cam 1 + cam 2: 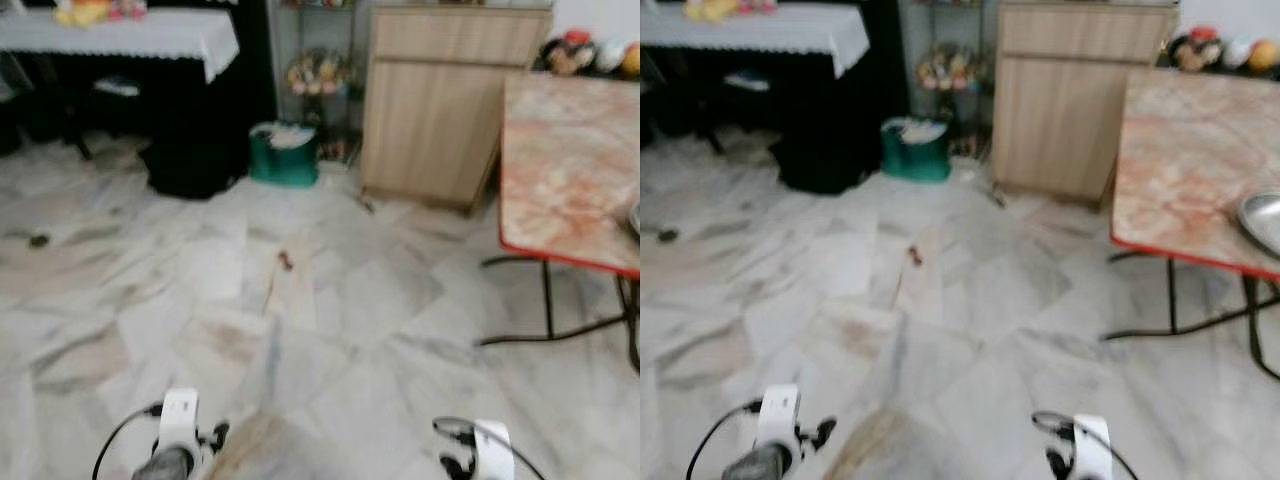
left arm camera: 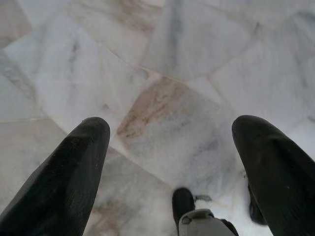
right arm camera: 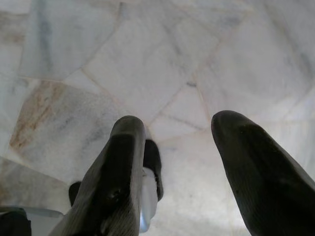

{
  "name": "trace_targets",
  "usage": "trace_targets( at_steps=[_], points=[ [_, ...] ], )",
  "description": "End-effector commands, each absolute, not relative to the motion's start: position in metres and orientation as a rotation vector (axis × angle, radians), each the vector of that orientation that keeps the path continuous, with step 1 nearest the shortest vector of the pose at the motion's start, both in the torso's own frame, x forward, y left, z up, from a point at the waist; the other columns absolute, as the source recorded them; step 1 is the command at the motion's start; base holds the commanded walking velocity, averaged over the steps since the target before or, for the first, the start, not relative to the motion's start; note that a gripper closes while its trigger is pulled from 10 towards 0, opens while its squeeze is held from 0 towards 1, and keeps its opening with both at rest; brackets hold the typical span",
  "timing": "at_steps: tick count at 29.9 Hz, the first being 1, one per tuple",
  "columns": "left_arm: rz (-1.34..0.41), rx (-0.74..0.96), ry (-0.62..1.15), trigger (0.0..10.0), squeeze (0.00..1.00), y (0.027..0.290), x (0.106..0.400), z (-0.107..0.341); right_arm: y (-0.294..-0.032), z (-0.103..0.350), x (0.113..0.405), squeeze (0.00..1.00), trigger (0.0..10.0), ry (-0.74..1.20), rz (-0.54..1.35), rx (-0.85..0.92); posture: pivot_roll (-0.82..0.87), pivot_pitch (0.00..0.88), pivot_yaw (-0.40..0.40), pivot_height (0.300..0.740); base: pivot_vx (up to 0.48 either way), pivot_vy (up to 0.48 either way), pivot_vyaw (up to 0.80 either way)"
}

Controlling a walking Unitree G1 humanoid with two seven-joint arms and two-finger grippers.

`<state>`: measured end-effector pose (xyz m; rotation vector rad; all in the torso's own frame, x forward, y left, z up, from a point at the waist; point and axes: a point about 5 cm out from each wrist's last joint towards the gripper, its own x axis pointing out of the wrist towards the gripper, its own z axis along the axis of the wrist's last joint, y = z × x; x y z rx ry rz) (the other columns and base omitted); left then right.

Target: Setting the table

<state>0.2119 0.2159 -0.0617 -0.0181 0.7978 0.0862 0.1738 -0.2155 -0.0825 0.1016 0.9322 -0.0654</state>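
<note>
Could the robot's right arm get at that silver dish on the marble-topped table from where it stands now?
Probably not yet. The right gripper hangs low, open and empty above the marble floor, while the silver dish lies off to the right on the table, whose near edge stands well ahead. Nothing blocks the way; the robot would likely need to step closer.

No text, label, brand, number or sign can be read on anything; the pictures are too blurred.
</note>
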Motion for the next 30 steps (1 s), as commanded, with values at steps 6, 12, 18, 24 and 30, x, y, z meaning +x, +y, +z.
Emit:
trace_targets(
  at_steps=[6,12,18,24,30],
  points=[
    [0.098,-0.018,0.814,10.0,0.0,0.218,0.207,-0.064,-0.208,-0.08,0.183,0.0,10.0,0.905,-0.06,0.106,-0.04,0.0,0.056,0.74,0.0,0.0,-0.51],
    [0.096,-0.01,0.813,10.0,0.0,0.218,0.206,-0.065,-0.202,-0.075,0.193,0.0,10.0,0.873,-0.052,0.116,-0.04,0.0,0.059,0.74,0.0,0.0,0.0],
    [0.071,0.028,0.811,10.0,0.0,0.217,0.207,-0.064,-0.197,-0.072,0.202,0.0,10.0,0.848,-0.042,0.118,-0.05,0.0,0.062,0.74,0.0,-0.108,0.0],
    [0.076,0.033,0.82,10.0,0.0,0.218,0.204,-0.065,-0.21,-0.075,0.192,0.0,10.0,0.888,-0.071,0.122,-0.05,0.0,0.063,0.74,0.0,-0.384,-0.4],
    [0.082,0.032,0.822,10.0,0.0,0.22,0.203,-0.066,-0.213,-0.076,0.189,0.0,10.0,0.891,-0.074,0.111,-0.05,0.0,0.064,0.74,0.0,-0.393,-0.35]
  ],
)
